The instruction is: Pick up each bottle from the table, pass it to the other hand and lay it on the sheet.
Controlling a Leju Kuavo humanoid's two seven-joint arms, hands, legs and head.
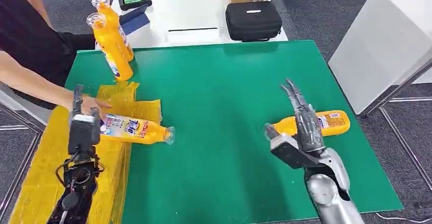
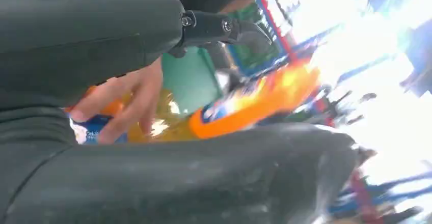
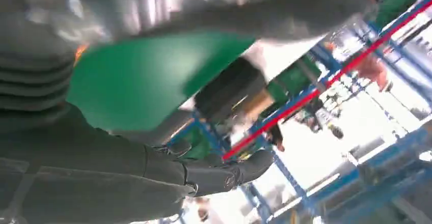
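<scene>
A person's hand (image 1: pixel 94 103) rests on the orange detergent bottle (image 1: pixel 135 129) lying across the yellow sheet (image 1: pixel 38 175), beside the robot's open left hand (image 1: pixel 83 124). The right hand (image 1: pixel 300 127) hovers, fingers spread and holding nothing, over another bottle (image 1: pixel 333 122) lying on the green table (image 1: pixel 219 96). Two more bottles (image 1: pixel 111 35) stand at the far left corner, with a black case (image 1: pixel 253 20) on a white table beyond.

The right hand (image 1: pixel 298 127) covers the middle of the bottle (image 1: pixel 333 122) lying near the table's (image 1: pixel 229 91) right edge, but is well above it, not touching it. The left hand (image 1: pixel 84 127) hides the base of the bottle on the sheet (image 1: pixel 133 129), where a person's hand (image 1: pixel 94 105) sits half concealed. Both wrist views are motion-blurred; the person (image 1: pixel 25 35) is cut off at the picture's edge.
</scene>
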